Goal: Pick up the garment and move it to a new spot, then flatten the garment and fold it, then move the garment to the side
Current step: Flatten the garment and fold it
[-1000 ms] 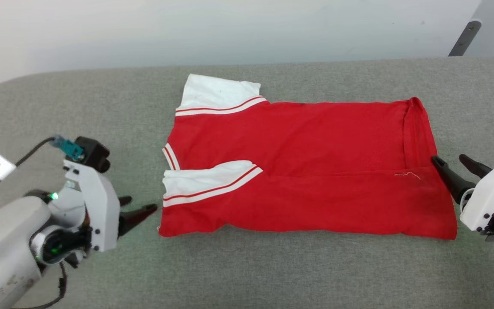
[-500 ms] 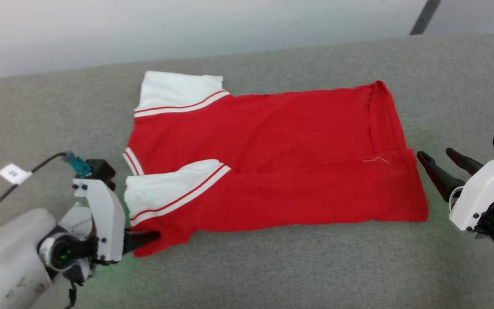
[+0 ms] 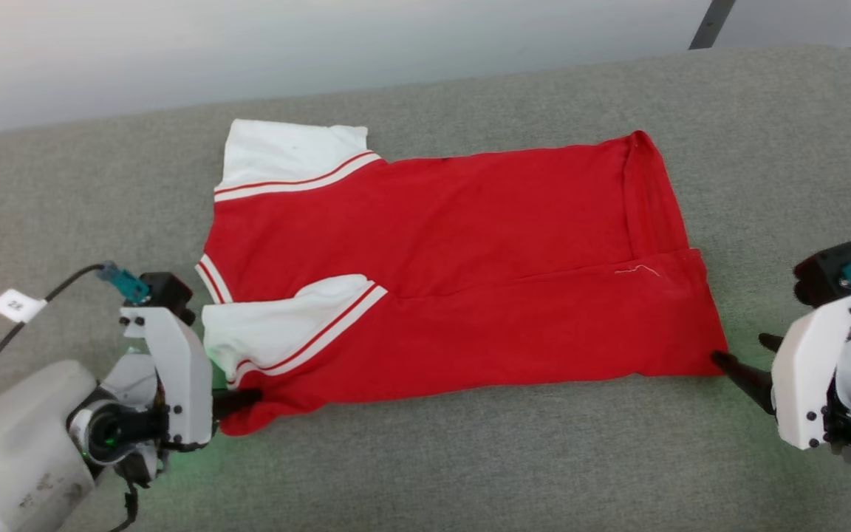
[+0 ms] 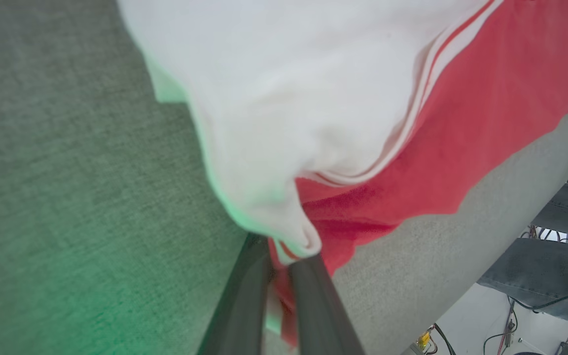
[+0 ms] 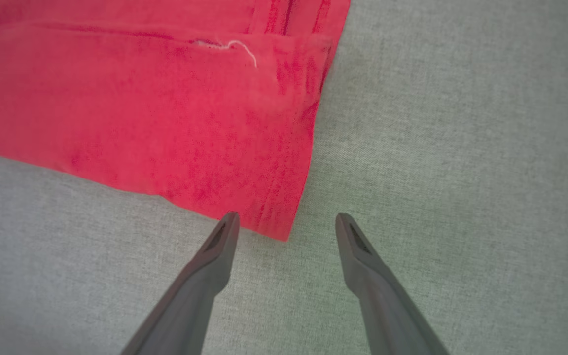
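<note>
The garment (image 3: 455,273) lies flat across the grey padded table (image 3: 470,458), red with white sleeves edged in red-white stripes. At its near left corner my left gripper (image 3: 248,399) is shut on the cloth; the left wrist view has both fingers (image 4: 244,296) pinching a bunched fold of the garment (image 4: 363,162). My right gripper (image 3: 743,358) stands open at the near right corner of the hem. In the right wrist view its two fingertips (image 5: 230,227) straddle that corner of the garment (image 5: 165,108) just above the table.
The grey table (image 5: 461,148) runs wide in front of and beside the garment. A white wall (image 3: 322,44) rises behind its far edge. A cable with a white tag (image 3: 18,304) trails by my left arm. Cables and grey fabric (image 4: 555,256) sit below the table edge.
My left gripper slid in onto the near left corner and shut on it, bunching the cloth. My right gripper moved down to the near right corner, still open. The camera has shifted.
</note>
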{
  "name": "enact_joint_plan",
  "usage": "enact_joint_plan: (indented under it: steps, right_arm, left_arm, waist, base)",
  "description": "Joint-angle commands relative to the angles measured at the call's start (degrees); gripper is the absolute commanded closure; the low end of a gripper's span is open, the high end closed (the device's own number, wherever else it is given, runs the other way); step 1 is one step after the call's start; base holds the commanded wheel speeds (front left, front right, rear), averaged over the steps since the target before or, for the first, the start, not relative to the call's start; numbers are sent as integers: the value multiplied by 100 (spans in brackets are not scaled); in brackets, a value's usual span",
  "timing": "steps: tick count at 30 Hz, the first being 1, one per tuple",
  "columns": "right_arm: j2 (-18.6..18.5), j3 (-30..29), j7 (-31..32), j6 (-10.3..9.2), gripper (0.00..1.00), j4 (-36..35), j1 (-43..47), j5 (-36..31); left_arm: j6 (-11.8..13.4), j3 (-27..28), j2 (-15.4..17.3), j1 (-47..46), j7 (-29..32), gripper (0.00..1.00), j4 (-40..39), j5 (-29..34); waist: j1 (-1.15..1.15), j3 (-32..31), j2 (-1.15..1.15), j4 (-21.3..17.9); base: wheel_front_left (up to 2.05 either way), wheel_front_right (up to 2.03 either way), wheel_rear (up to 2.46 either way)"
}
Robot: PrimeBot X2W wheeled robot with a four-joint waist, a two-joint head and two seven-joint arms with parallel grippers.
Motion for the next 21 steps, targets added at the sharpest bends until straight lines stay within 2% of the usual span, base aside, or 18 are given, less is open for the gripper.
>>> enact_joint_plan:
  steps: [1, 11, 15, 16, 17, 18, 19, 21]
  right_arm:
    - [-11, 95, 202, -4, 0, 10, -172, 56]
    - [277, 261, 487, -4, 0, 1041, -789, -214]
    - [371, 597, 578, -4, 0, 1502, -909, -280]
    - [362, 714, 571, -4, 3, 1558, -914, -300]
    - [351, 787, 535, -4, 50, 1604, -932, -310]
    - [345, 829, 492, -4, 78, 1652, -955, -299]
    - [367, 863, 453, -4, 100, 1693, -962, -234]
    - [347, 912, 335, -4, 100, 1723, -967, -187]
  left_arm:
    - [-44, -141, -216, 179, 20, 100, -73, 65]
    - [-74, -140, -328, -27, -75, 100, -156, 303]
    - [-72, -143, -428, -61, -121, 100, -124, 344]
    - [-74, -140, -447, -75, -133, 100, -122, 356]
    - [-76, -131, -463, -86, -161, 100, -114, 368]
    - [-77, -124, -472, -94, -182, 100, -105, 382]
    - [-78, -120, -485, -99, -213, 100, -103, 397]
    - [-79, -118, -503, -87, -243, 100, -96, 395]
  waist:
    - [0, 21, 0, 51]
    - [0, 292, 0, 280]
    - [0, 317, 0, 359]
    - [0, 319, 0, 376]
    - [0, 318, 0, 389]
    - [0, 314, 0, 399]
    - [0, 306, 0, 407]
    - [0, 264, 0, 423]
  base:
    - [0, 0, 0]
    - [0, 0, 0]
    - [0, 0, 0]
    - [0, 0, 0]
    - [0, 0, 0]
    - [0, 0, 0]
    - [0, 0, 0]
    - [0, 0, 0]
